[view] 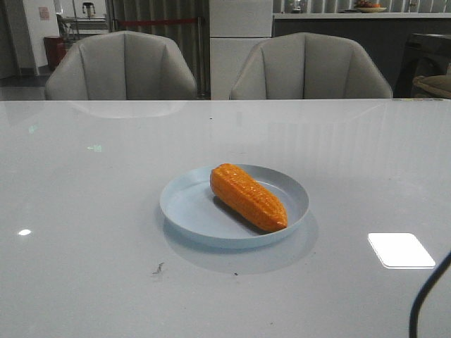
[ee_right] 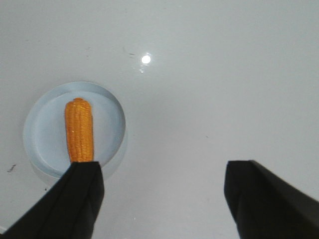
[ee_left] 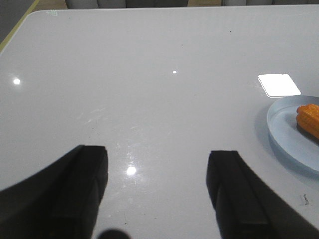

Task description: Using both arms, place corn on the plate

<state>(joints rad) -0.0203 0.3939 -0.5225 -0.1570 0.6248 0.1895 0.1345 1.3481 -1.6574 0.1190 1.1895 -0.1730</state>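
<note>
The orange corn (view: 248,196) lies on the pale blue plate (view: 184,204) in the middle of the table, its blunt tip toward the front right. Neither gripper shows in the front view. My left gripper (ee_left: 157,164) is open and empty over bare table, with the plate (ee_left: 286,132) and one end of the corn (ee_left: 310,118) off to one side. My right gripper (ee_right: 164,177) is open and empty above the table; the plate (ee_right: 42,124) and corn (ee_right: 79,129) lie beside one finger (ee_right: 82,196), which hides the corn's near end.
Two grey chairs (view: 120,67) (view: 310,67) stand behind the table's far edge. A black cable (view: 426,296) curves up at the front right corner. Bright light reflections (view: 400,250) lie on the glossy table.
</note>
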